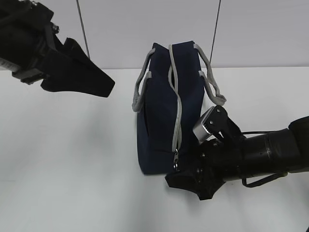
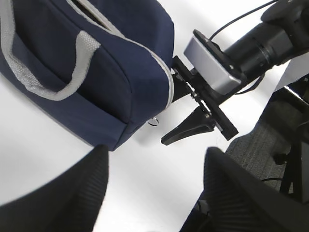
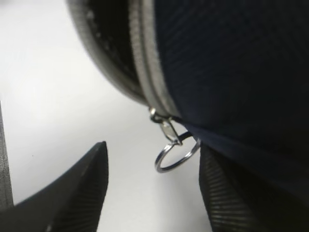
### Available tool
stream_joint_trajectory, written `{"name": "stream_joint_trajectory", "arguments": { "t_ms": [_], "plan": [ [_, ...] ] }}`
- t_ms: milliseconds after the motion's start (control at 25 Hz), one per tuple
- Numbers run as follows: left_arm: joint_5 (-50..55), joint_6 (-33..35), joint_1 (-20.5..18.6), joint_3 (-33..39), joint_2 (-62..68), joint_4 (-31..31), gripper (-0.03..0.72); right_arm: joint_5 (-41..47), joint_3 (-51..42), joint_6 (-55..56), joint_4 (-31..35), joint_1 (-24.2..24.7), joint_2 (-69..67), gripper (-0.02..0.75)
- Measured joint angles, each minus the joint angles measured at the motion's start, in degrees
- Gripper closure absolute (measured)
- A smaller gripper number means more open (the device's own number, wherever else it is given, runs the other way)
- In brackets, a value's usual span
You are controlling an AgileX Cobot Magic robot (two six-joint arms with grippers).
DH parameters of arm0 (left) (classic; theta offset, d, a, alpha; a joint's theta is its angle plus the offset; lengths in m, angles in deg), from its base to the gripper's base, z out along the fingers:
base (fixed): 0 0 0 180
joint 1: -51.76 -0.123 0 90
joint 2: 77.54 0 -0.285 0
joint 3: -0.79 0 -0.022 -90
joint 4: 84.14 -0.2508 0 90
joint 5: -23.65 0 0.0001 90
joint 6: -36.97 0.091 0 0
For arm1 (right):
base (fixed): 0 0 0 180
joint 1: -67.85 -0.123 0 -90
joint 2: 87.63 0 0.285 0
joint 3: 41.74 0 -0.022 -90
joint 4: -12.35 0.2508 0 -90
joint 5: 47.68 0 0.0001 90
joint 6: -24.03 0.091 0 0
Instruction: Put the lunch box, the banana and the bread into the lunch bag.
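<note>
Lunch bag: the large navy-blue fabric lunch bag (image 1: pixel 161 111) stands on the white table (image 1: pixel 67 159), near its middle, with one narrow end toward the exterior camera.
Handles: two grey webbing handles (image 1: pixel 140 92) droop over the bag's sides, one to the left and one to the right.
Zipper: a grey zipper (image 1: pixel 176 111) runs from the top of the bag down its near end; the upper part gapes, showing a dark interior in the right wrist view.
Ring pull: a small metal ring pull (image 3: pixel 176 155) hangs at the low end of the zipper, just above the table.
Right gripper: the black right gripper (image 3: pixel 153 188) lies low at the bag's near corner, jaws apart and holding nothing; the ring sits between the two fingers (image 3: pixel 72 193), touching neither as far as can be seen.
Left gripper: the black left gripper (image 1: pixel 99 79) hovers above the table to the left of the bag, well apart from it, jaws apart and empty.
Other task items: cannot tell where they are.
</note>
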Motion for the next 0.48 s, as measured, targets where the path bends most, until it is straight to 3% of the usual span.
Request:
{"name": "stream_joint_trajectory", "arguments": {
  "t_ms": [200,480],
  "plan": [
    [0.0,0.0,0.0,0.0,0.0,0.0,0.254,0.4,0.0,-0.4,0.0,0.0,0.0,0.298],
    [0.0,0.0,0.0,0.0,0.0,0.0,0.254,0.5,0.7,-0.7,0.0,0.0,0.0,0.397]
  ]
}}
